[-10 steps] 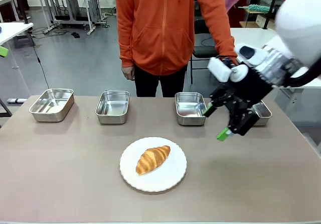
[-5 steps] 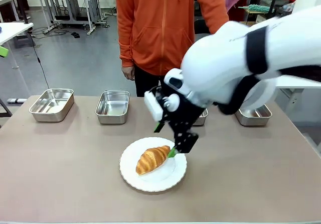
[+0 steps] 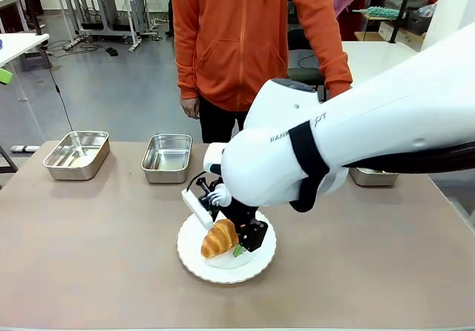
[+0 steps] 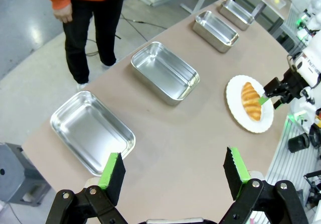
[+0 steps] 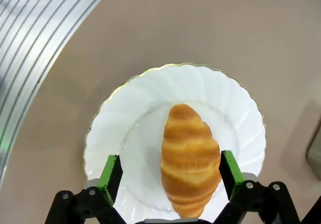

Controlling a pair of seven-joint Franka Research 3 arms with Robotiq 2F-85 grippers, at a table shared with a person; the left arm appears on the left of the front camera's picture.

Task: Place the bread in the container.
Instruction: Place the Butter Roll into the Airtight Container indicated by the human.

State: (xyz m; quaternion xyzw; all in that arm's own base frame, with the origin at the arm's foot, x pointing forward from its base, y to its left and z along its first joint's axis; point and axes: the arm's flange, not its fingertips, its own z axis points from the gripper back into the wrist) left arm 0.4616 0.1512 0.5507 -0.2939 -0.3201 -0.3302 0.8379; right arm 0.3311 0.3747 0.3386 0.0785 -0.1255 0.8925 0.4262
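The bread (image 3: 218, 239), a golden-brown croissant, lies on a round white plate (image 3: 223, 271) near the table's front middle. My right gripper (image 3: 231, 243) has come down over it and stands open. In the right wrist view the bread (image 5: 190, 158) sits between the two green pads (image 5: 111, 171), and the left pad stands clear of the crust. Shiny steel containers stand in a row along the far edge: one (image 3: 76, 153), a second (image 3: 167, 157), a third hidden behind my arm, and a fourth partly behind it. My left gripper (image 4: 174, 171) hangs open above the table's end, holding nothing.
A person in an orange hoodie (image 3: 245, 34) stands at the far side, behind the row of containers. In the left wrist view several trays run away from me, the nearest (image 4: 93, 131) just below the fingers, with the plate (image 4: 266, 121) beyond. My right arm spans the table's right half.
My right arm has swept in from the right side to the plate and lowered. Its open jaws now stand on either side of the bread. The bread has not moved.
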